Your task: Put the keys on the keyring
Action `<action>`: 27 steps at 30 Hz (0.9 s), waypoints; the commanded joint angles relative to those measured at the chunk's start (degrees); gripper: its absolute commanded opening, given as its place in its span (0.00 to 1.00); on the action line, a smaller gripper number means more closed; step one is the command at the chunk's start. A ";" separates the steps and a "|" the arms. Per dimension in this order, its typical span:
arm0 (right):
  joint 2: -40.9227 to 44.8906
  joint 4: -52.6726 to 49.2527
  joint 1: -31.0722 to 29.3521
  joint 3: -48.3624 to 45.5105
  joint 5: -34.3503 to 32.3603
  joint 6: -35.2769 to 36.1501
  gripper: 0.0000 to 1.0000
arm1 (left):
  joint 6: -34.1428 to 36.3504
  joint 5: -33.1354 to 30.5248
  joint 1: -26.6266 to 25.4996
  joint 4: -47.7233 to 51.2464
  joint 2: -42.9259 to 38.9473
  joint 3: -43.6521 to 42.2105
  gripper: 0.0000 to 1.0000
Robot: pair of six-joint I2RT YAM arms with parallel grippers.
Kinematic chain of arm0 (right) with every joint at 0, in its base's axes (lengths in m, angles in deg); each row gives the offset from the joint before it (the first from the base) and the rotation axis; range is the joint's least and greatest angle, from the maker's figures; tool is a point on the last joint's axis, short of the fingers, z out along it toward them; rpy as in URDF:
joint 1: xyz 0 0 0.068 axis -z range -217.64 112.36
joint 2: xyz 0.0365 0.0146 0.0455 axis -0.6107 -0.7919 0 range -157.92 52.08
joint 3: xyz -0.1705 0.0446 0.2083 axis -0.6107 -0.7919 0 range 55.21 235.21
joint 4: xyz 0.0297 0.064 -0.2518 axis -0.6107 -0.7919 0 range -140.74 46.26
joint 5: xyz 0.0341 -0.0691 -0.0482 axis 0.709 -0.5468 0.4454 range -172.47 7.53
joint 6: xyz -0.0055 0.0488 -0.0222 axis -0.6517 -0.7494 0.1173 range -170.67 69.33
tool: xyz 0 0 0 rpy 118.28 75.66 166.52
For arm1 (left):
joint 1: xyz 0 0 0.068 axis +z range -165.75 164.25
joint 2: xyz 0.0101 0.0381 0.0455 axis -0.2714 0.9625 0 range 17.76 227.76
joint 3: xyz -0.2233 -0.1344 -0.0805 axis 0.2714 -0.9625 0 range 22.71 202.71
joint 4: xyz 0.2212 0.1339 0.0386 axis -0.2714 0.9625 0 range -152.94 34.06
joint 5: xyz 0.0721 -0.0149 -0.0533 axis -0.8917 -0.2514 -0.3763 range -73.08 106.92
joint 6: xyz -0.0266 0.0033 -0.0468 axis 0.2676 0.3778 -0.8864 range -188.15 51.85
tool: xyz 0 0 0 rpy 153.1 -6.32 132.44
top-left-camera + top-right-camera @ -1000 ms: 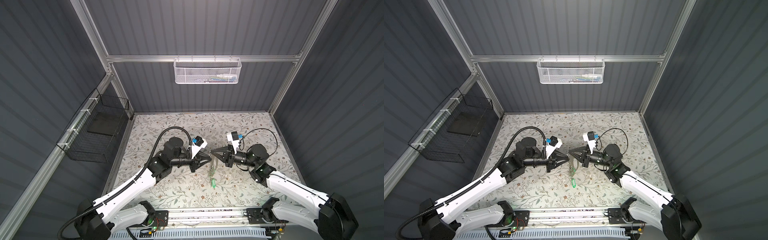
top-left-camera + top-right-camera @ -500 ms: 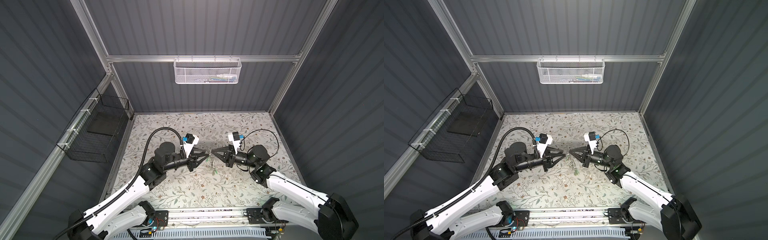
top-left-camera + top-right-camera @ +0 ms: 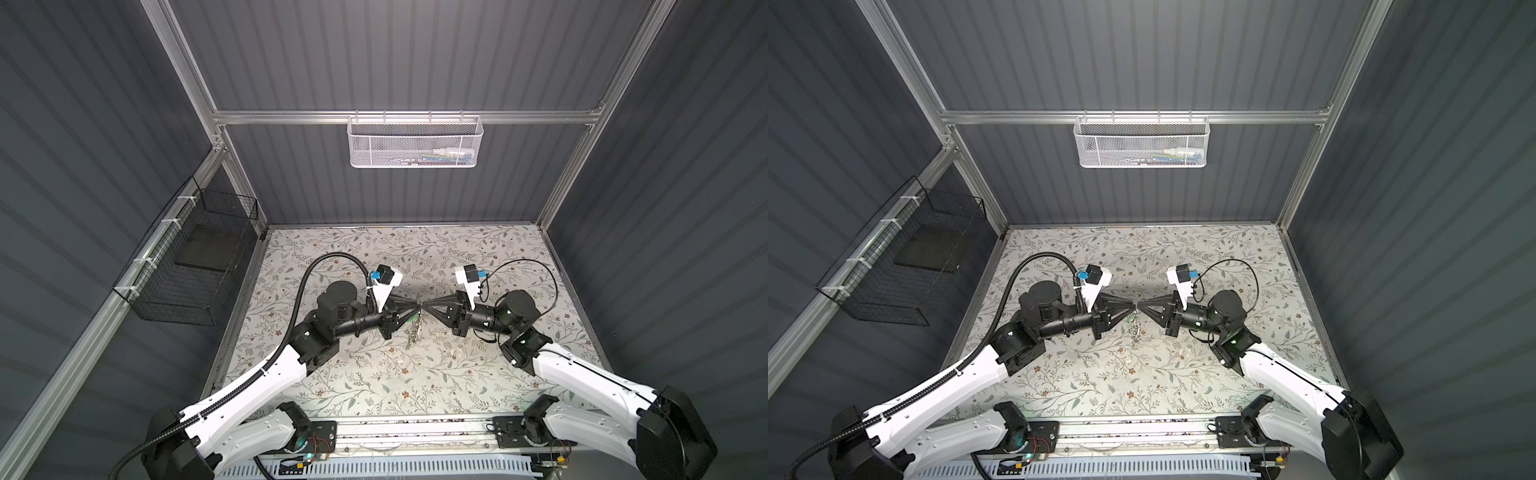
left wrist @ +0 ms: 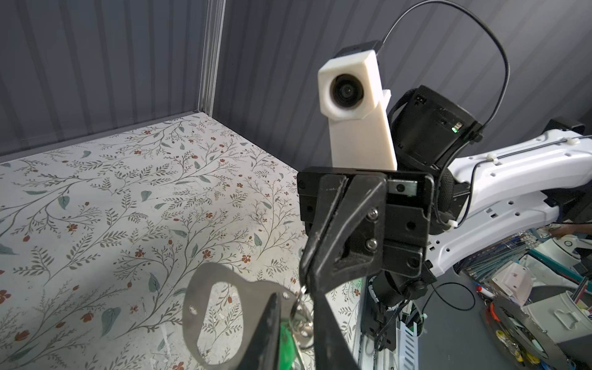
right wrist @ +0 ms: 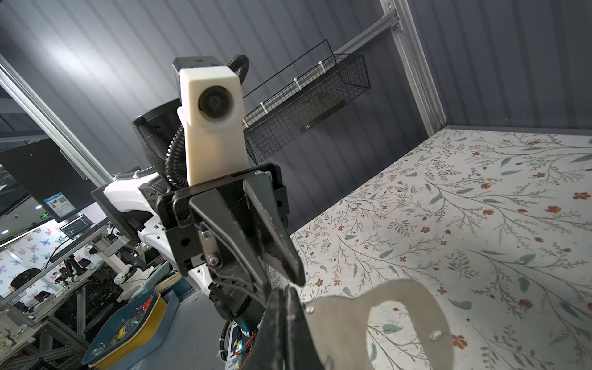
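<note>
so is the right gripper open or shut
Shut. In the right wrist view the right gripper has its jaws pinched together on the edge of the keyring.

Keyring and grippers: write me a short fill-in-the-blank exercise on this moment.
1. The large silver-grey flat metal keyring is clamped by the ___ gripper.
2. The small plastic key tag between the left gripper's fingers is coloured ___.
3. The right gripper meets the left one ___ the floral-patterned table, not on it.
Missing words: right; green; above.
</note>
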 commanded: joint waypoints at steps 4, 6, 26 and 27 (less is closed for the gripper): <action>0.55 4.05 0.20 0.39 1.37 -1.13 0.00 | 0.21 3.23 0.33 -1.30 0.76 -0.32 0.17; 0.58 4.05 0.22 0.37 1.29 -1.10 0.00 | 0.24 4.47 0.32 -1.55 0.97 -0.34 0.16; 5.79 -22.17 0.25 3.42 -1.64 11.66 0.23 | 13.82 3.19 0.34 17.50 2.45 7.89 0.00; 6.32 -25.84 0.31 4.36 -1.79 13.68 0.23 | 15.45 2.83 0.32 19.71 2.89 8.71 0.00</action>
